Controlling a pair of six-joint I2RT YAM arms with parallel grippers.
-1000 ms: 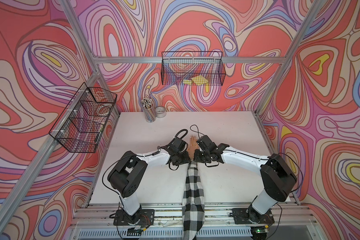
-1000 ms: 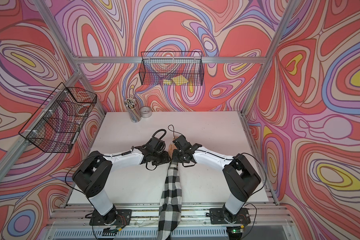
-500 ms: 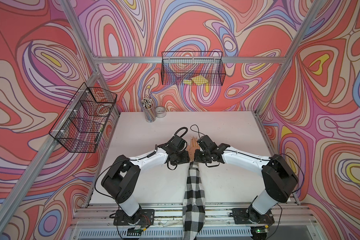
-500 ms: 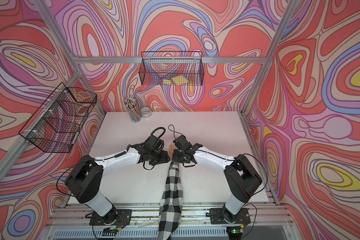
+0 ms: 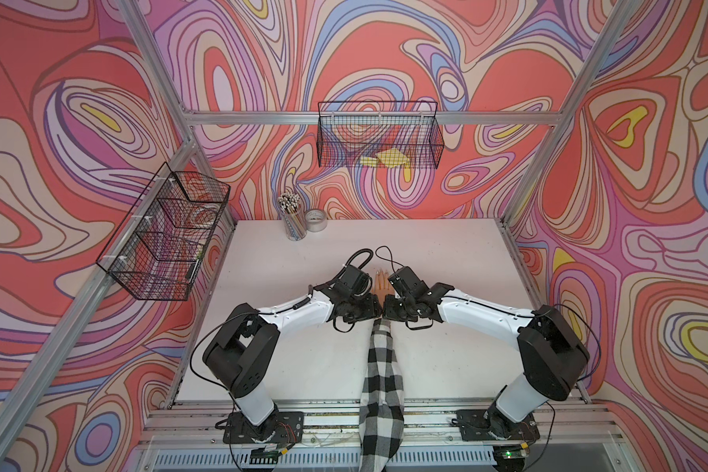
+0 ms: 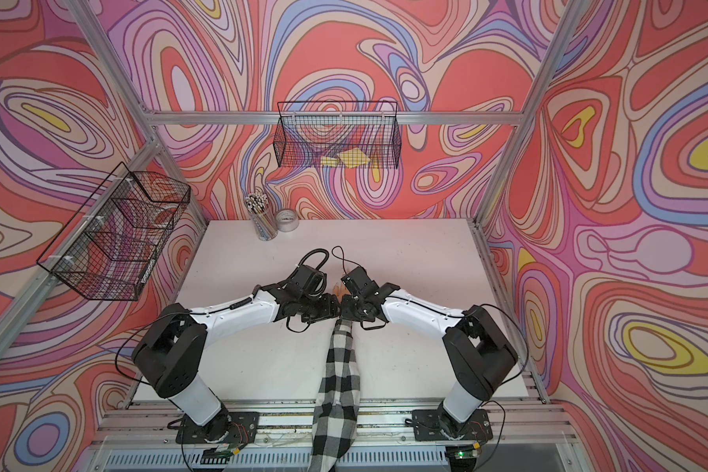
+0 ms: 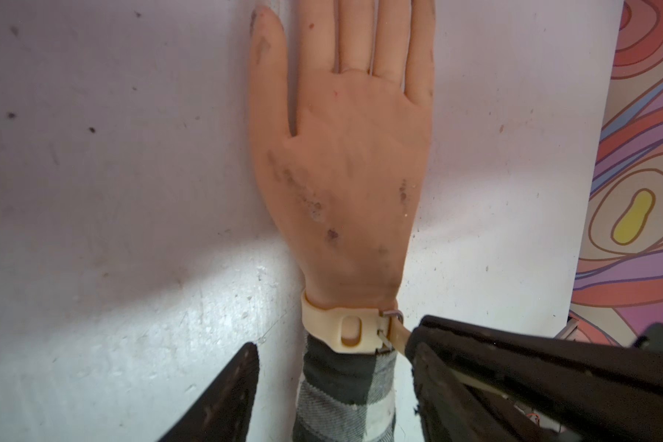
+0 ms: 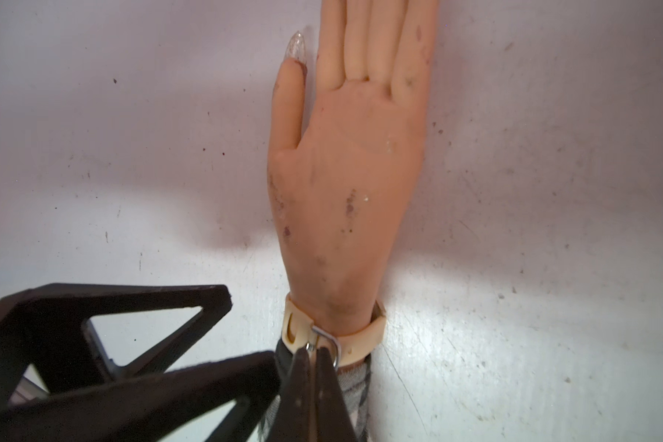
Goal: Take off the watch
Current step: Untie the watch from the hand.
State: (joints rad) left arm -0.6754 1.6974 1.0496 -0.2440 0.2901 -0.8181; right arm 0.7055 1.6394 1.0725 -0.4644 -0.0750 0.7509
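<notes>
In both top views the two arms reach in low over the table (image 5: 446, 253) and meet head-on above the mannequin hand (image 5: 379, 282), hiding the watch. The wrist views alone show the watch (image 7: 345, 331), its beige strap round the wrist just above the checked sleeve (image 7: 341, 386). The right gripper (image 8: 311, 350) is pinched tight on the strap's loose tail beside the buckle (image 8: 328, 340), while the left gripper (image 7: 333, 350) stands parted astride the wrist, gripping nothing.

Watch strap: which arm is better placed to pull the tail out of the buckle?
Right. The right tool is shut on the watch strap tail at the buckle; the left tool is open, gripping nothing. It likely just needs to pull.
</notes>
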